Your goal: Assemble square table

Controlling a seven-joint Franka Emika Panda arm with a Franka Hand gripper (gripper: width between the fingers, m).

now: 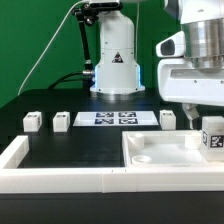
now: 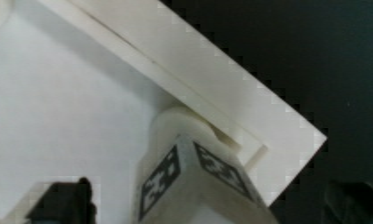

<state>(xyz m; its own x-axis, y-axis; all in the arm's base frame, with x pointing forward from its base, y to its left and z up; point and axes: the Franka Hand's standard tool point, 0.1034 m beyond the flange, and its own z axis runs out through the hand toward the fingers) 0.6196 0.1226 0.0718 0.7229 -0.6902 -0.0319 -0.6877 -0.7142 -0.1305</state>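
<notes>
The square tabletop (image 1: 160,150), a white slab with raised edges, lies at the front on the exterior view's right. One white tagged leg (image 1: 212,138) stands upright on it near the right edge. In the wrist view this leg (image 2: 201,175) sits at a corner of the tabletop (image 2: 76,110). My gripper (image 1: 208,118) hangs over the leg, open, its jaws either side of it. A dark finger (image 2: 58,202) shows with a gap between it and the leg. Three more legs (image 1: 32,121) (image 1: 62,120) (image 1: 167,119) lie loose on the black table.
The marker board (image 1: 115,118) lies flat in front of the robot base (image 1: 115,70). A long low white border wall (image 1: 40,165) runs along the front and up the exterior view's left side, close against the tabletop.
</notes>
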